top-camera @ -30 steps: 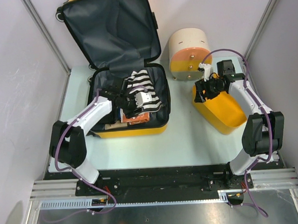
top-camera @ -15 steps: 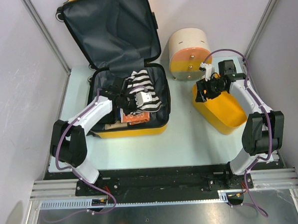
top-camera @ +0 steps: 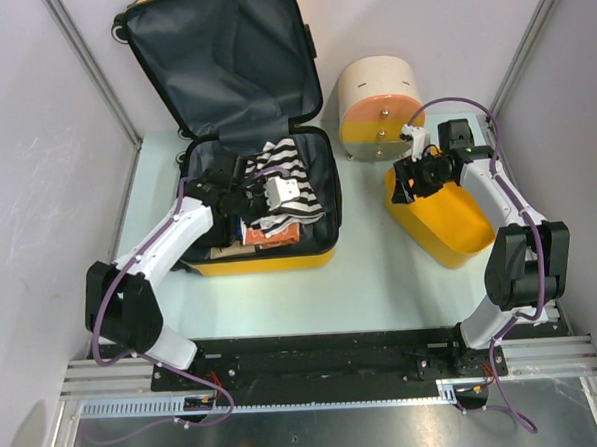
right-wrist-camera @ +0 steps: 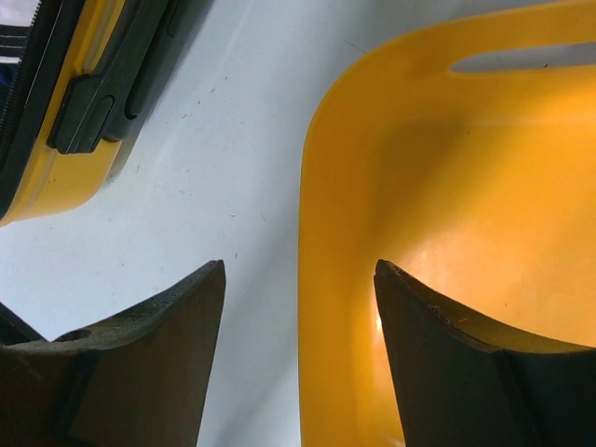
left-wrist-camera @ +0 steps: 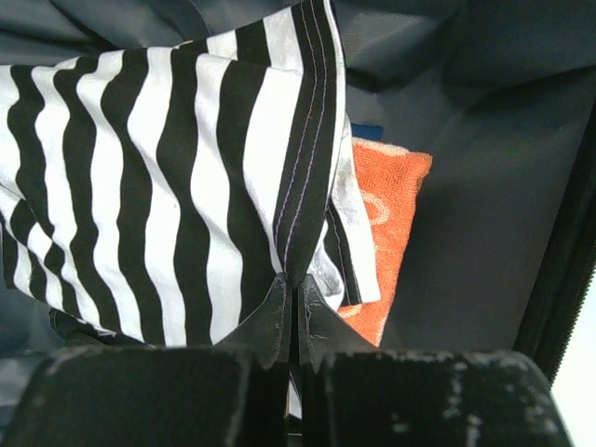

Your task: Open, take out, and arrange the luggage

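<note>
The luggage lay open at the back left of the worktop, its lid raised behind it and the dark lining showing. A second before, the left jaws had hung open over the clothes in the lower half. Now they had snapped shut on a fold of the striped garment, the cloth pinched right at their tips. The left arm had shifted too, so that the fabric looked bunched and a little raised. Beside it in the case lay an orange cloth, not gripped by anything. The right jaws had not stirred: they stood wide, one finger on each side of the rim of the yellow basket, gripping nothing. To my eye the opening was done and the taking out was just beginning. The garment had yet to be lifted clear, and the basket looked the likely place for it.
</note>
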Controlling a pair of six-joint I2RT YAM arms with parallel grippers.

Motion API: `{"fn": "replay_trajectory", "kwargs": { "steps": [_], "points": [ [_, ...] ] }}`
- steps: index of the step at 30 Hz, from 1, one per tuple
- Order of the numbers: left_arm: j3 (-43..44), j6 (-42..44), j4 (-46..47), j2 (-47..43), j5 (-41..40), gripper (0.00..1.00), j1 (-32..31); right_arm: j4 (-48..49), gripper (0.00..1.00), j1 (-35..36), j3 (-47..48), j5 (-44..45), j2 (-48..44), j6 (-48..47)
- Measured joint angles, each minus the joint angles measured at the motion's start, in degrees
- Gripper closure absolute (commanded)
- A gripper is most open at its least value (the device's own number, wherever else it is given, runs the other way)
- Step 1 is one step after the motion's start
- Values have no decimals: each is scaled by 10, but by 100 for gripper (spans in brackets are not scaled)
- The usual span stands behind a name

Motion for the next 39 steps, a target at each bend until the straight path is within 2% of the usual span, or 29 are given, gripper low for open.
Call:
{"fn": "replay_trajectory", "kwargs": {
  "steps": [4,6,7,16,19,23,31,33,35,36,39],
  "points": [
    [0,-5,-4,4,-1,99,0,2,30,2,1,0,0,0],
    [0,-8,-5,9,-1,87,0,3,30,2,2,0,0,0],
    [0,-11,-5,13,-2,73,0,4,30,3,2,0,0,0],
    [-9,-29,-4,52,-5,36,-16,4,30,3,2,0,0,4],
    [-15,-29,-4,53,-7,38,-23,4,30,3,2,0,0,4],
    [-16,-30,5,63,-17,45,-27,4,30,3,2,0,0,4],
    [-16,-25,34,81,-48,74,-27,4,30,3,3,0,0,4],
    [-16,-23,37,81,-53,73,-27,4,30,3,3,0,0,4],
    [-16,-20,37,81,-53,66,-27,4,30,3,5,0,1,4],
    [-16,-19,37,81,-53,59,-27,4,30,3,5,0,1,4],
    [-16,-14,36,78,-52,52,-27,4,30,2,6,0,1,4]
  ]
}}
